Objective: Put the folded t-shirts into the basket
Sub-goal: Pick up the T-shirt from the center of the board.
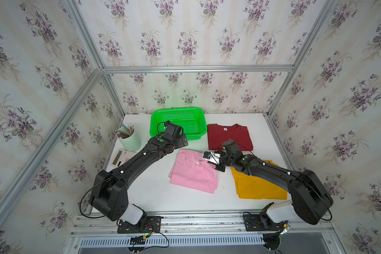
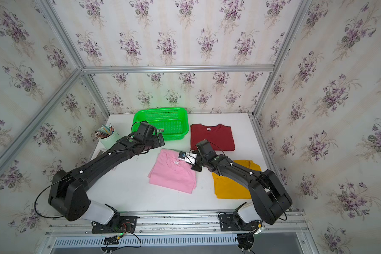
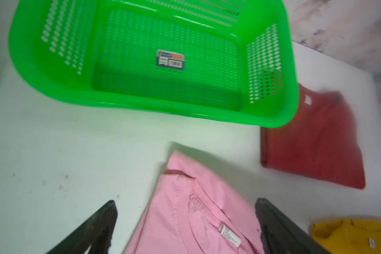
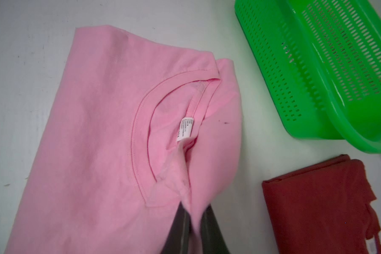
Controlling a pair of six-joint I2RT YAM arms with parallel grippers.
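Three folded t-shirts lie on the white table. The pink one [image 1: 194, 173] is in the middle, the dark red one [image 1: 229, 136] behind it to the right, and the mustard yellow one [image 1: 257, 187] partly under my right arm. The green basket [image 1: 178, 113] stands empty at the back. My right gripper [image 4: 194, 209] is shut on a pinched fold of the pink t-shirt [image 4: 97, 143] beside its collar. My left gripper [image 3: 186, 203] is open, hovering over the far corner of the pink t-shirt [image 3: 191, 220], just in front of the basket [image 3: 163, 107].
A pale green pencil cup [image 1: 130, 138] and a calculator [image 1: 120, 157] sit at the table's left edge, beside my left arm. Wallpapered walls and aluminium rails close in the back and both sides.
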